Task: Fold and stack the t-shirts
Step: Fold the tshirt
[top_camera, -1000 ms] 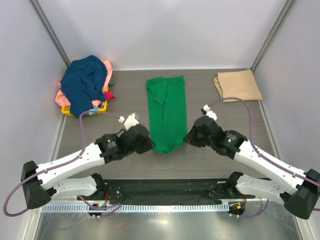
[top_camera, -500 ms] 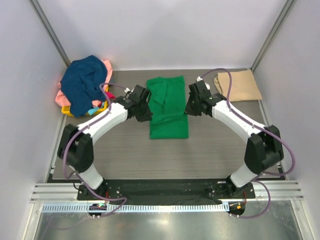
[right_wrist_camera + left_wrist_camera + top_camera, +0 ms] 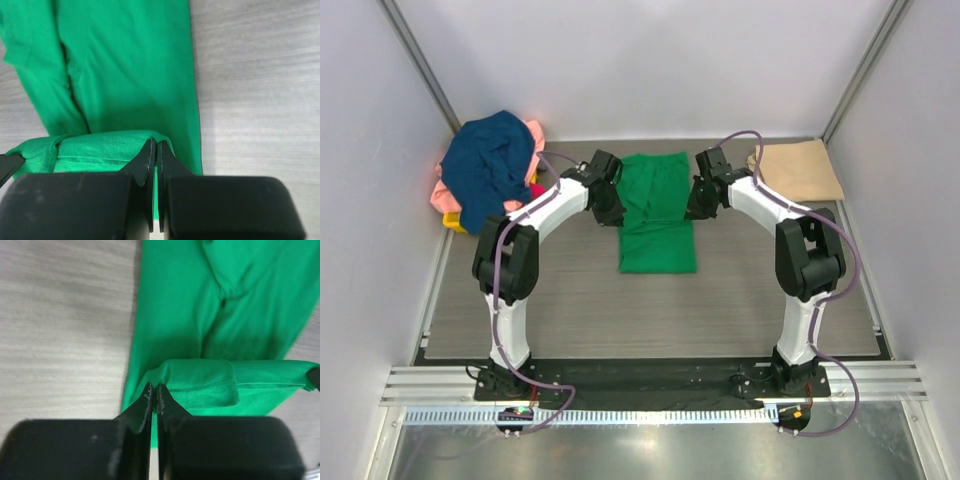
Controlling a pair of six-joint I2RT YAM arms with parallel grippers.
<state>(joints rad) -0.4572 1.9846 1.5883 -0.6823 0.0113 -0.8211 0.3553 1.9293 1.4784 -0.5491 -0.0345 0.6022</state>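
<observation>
The bright green t-shirt (image 3: 658,215) lies in the middle of the table, its near end doubled back over its far part. My left gripper (image 3: 609,210) is shut on the hem at the shirt's left edge; in the left wrist view its tips (image 3: 153,392) pinch the green hem (image 3: 200,382). My right gripper (image 3: 697,205) is shut on the hem at the right edge; in the right wrist view its tips (image 3: 153,149) pinch the green fold (image 3: 100,147). A folded tan t-shirt (image 3: 794,170) lies at the back right. A pile with navy blue (image 3: 488,165) and salmon pink shirts sits at the back left.
The pile rests on something yellow (image 3: 455,223) by the left wall. Grey walls close in the back and both sides. The arm bases and a black rail (image 3: 640,380) lie along the near edge.
Both grippers have carried the green shirt's near hem away from me, from the near end to about halfway up, and the shirt is now doubled and shorter.
</observation>
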